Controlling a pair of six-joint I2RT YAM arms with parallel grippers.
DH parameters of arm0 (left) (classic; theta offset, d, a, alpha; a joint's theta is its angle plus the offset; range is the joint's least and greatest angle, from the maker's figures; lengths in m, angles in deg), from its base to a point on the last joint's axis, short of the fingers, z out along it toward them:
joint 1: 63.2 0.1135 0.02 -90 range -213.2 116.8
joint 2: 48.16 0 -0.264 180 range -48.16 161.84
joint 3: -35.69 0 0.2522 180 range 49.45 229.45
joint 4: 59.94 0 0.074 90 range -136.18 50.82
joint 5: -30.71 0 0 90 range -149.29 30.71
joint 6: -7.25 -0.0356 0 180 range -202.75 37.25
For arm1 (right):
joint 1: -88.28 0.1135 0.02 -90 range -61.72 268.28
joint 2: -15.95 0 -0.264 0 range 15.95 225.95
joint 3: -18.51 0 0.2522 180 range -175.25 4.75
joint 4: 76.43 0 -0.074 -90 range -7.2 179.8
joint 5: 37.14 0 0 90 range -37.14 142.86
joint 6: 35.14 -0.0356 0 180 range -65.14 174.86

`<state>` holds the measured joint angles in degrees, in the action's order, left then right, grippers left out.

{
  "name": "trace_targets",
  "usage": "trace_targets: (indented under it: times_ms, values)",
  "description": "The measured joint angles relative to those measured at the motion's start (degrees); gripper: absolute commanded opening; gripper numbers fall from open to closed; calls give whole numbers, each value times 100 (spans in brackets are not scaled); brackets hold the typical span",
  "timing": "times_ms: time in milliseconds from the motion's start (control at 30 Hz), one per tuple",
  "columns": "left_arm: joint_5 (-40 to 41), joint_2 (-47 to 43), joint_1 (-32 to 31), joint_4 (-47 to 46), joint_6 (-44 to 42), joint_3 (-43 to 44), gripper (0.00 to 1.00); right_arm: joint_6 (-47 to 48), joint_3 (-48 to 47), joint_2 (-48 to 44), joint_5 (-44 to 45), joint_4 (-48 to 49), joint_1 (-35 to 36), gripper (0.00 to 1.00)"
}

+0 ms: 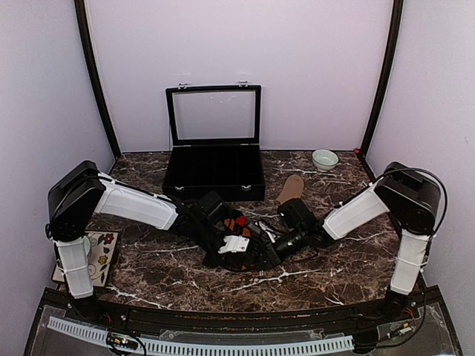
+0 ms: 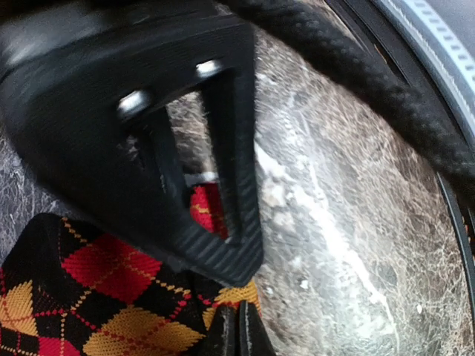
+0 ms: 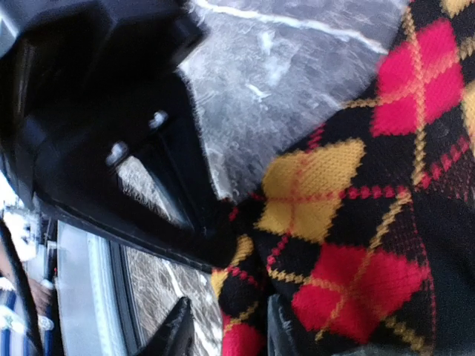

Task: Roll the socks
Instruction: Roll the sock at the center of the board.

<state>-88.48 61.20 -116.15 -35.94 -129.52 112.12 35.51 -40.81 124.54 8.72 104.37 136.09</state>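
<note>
The black argyle sock (image 1: 236, 221) with red, orange and yellow diamonds lies bunched at the table's middle, under both grippers. My left gripper (image 2: 239, 331) is shut, its fingertips pinching the sock's (image 2: 111, 297) yellow-edged corner. My right gripper (image 3: 230, 334) stands open, a fold of the sock (image 3: 349, 215) lying between its fingers. In the top view the left gripper (image 1: 245, 254) and right gripper (image 1: 269, 246) meet tip to tip over the sock. The tan-brown sock (image 1: 291, 188) lies flat behind them, untouched.
An open black case (image 1: 214, 172) with a glass lid stands at the back centre. A small pale bowl (image 1: 324, 159) sits at the back right. A flowered card (image 1: 100, 256) lies by the left arm's base. Purple walls enclose the marble table (image 1: 163, 274).
</note>
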Motion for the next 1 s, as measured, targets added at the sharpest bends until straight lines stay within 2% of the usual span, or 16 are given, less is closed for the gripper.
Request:
trace_targets:
  times_ms: [367, 567, 800, 1000]
  values:
    - [-1290, 852, 494, 1196, 304, 1062, 0, 802, 1443, -1661, 1862, 103, 382, 39]
    - [-1899, 1364, 662, 1961, 413, 1681, 0, 1875, 1895, -2542, 2918, 90, 1311, 40]
    - [-2452, 1853, 791, 2752, 483, 2232, 0, 2981, 1720, -2621, 3724, 70, 1663, 40]
    - [-2592, 1958, 809, 3042, 496, 2321, 0, 3801, 1047, -2022, 3904, 81, 1733, 38]
